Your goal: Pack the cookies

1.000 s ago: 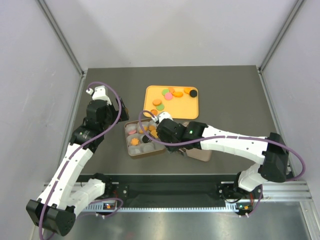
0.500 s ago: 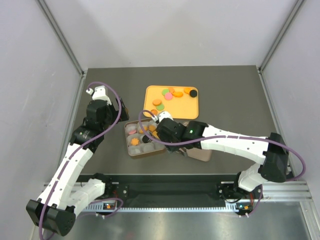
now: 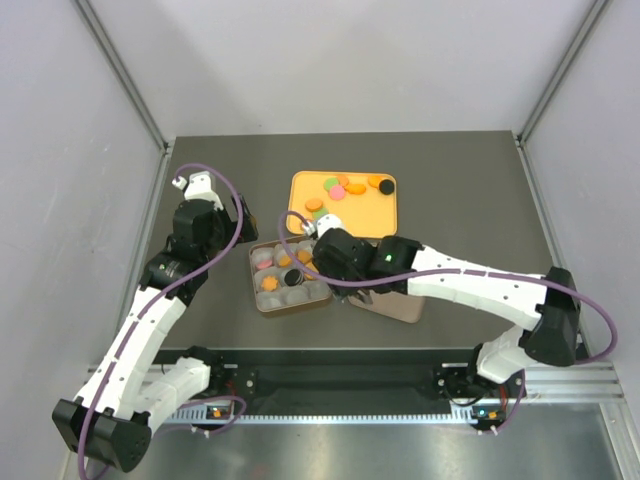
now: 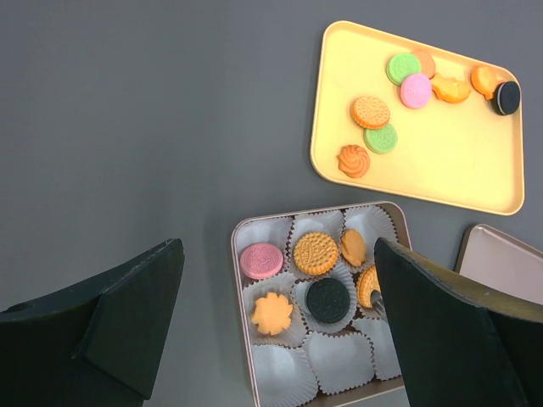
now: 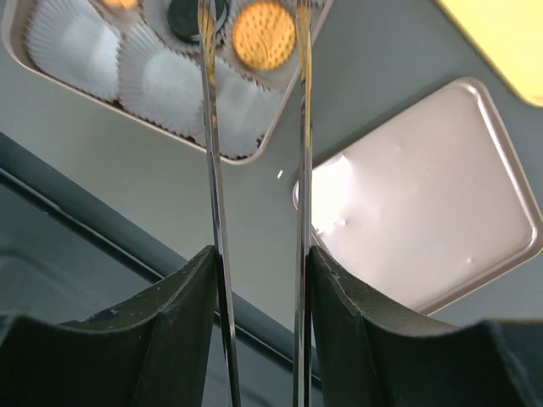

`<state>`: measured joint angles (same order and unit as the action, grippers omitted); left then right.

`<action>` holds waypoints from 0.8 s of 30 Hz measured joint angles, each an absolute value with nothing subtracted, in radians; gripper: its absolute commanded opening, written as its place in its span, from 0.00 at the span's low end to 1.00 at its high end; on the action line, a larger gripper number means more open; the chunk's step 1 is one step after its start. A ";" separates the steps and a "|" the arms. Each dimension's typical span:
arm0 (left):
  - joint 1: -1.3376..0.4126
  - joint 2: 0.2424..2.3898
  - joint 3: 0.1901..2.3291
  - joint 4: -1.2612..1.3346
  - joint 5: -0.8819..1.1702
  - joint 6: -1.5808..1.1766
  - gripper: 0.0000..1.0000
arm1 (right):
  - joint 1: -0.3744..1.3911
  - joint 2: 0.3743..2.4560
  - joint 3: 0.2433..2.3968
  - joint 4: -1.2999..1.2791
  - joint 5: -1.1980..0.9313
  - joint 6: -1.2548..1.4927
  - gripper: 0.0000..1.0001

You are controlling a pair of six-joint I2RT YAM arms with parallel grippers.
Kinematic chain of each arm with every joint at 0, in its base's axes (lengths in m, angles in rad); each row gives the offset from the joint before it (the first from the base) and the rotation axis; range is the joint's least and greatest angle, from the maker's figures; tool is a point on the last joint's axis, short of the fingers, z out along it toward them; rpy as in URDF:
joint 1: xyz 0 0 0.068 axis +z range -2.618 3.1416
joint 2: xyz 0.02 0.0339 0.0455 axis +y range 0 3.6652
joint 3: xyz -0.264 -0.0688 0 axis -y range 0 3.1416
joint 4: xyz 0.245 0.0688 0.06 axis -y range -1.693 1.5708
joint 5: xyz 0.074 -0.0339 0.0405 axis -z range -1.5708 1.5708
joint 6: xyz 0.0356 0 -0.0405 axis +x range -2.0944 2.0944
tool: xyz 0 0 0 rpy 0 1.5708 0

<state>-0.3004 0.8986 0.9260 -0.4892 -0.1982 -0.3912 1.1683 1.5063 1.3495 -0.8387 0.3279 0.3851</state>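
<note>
While the right arm (image 3: 455, 277) is spanning the dark matte table (image 3: 460, 180) in the top view, a shallow rectangular yellow tray (image 3: 383, 216) with rounded corners is lying at the far middle. A square tan metal box (image 3: 253, 285) is sitting just nearer than the tray. Its flat lid (image 3: 400, 305) is lying to the right of it, partly under the arm.

From the left wrist, the cookies (image 4: 370, 111) are showing in two groups.
- Nine are lying loose on the tray: five orange, two green, one pink, one black.
- Six are sitting in the box, each in a pleated white paper cup (image 4: 339, 363): four orange, one pink, one black.

Most are round ridged discs; one is flower-shaped and one swirled. Three cups in the near row are showing only paper. The left gripper (image 4: 277, 248) is hanging high above the table with its two black fingers (image 4: 127, 305) spread fully wide, gripping nothing.

From the right wrist, the right gripper (image 5: 253, 17) is hovering over the box. Its two thin shiny metal blades (image 5: 212, 170) are standing partly apart and parallel, with nothing clamped between them. Their tips are running off the frame. One orange cookie and the black one are showing below.
</note>
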 measured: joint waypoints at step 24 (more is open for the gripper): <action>-0.296 0.899 0.926 -0.489 -0.198 -0.391 0.99 | 0.717 1.645 1.541 -0.755 0.217 0.235 0.46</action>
